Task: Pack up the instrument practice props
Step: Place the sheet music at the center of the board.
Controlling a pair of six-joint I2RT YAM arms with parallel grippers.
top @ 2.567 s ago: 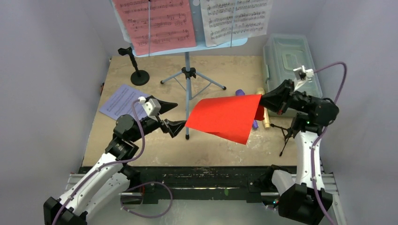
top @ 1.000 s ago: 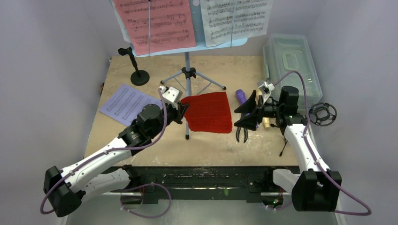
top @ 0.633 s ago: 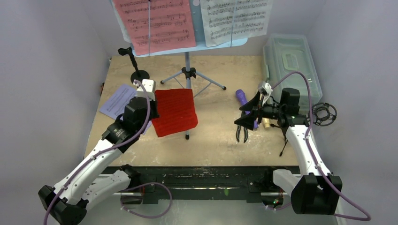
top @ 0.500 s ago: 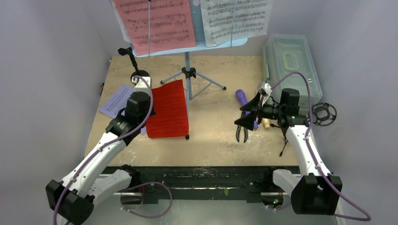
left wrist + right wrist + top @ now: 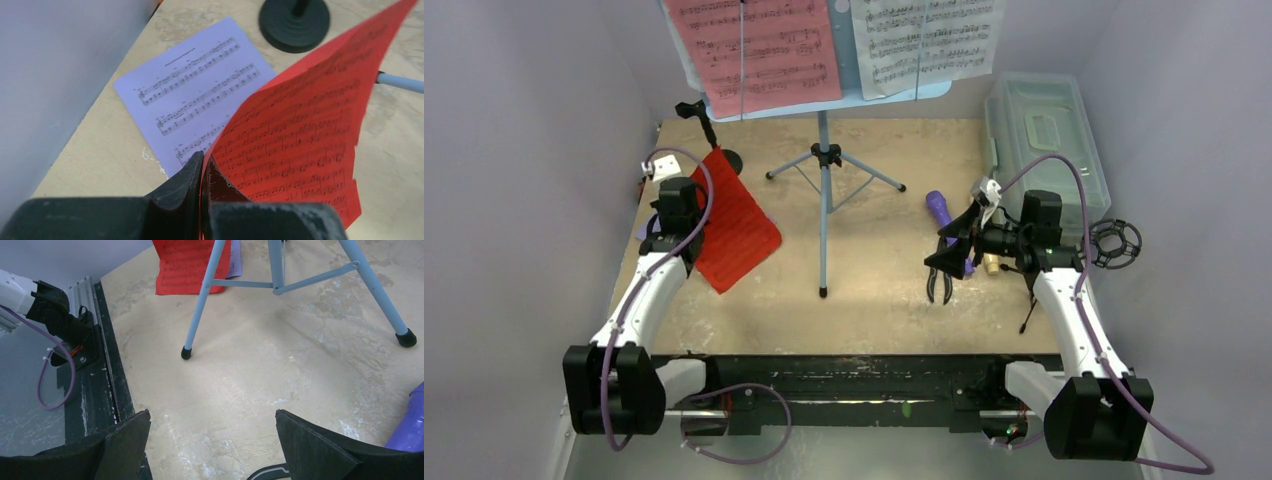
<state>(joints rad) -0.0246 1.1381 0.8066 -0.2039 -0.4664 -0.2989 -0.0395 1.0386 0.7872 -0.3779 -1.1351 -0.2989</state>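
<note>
My left gripper (image 5: 694, 232) (image 5: 204, 161) is shut on the edge of a red sheet-music page (image 5: 736, 225) (image 5: 305, 130). It holds the page tilted over a pale lavender page (image 5: 192, 85) that lies flat on the table. The round-base pole (image 5: 714, 140) (image 5: 294, 20) stands just beyond. The light-blue music desk (image 5: 823, 200) carries a red page (image 5: 759, 50) and a white page (image 5: 929, 35). My right gripper (image 5: 946, 262) (image 5: 212, 427) hangs open and empty beside the purple microphone (image 5: 938, 208) (image 5: 407, 432). The cream microphone (image 5: 991, 262) and black mic tripod (image 5: 1032, 295) lie behind it.
A translucent grey-green plastic box (image 5: 1044, 125) stands shut at the back right. A black round shock mount (image 5: 1114, 243) sits by the right wall. A small black clip-like thing (image 5: 941, 287) lies under my right gripper. The stand's tripod feet (image 5: 186, 354) spread across the middle.
My right gripper let go of the red page and stayed open by the microphones. My left arm swung the page from the middle to the far left, over the lavender page.
</note>
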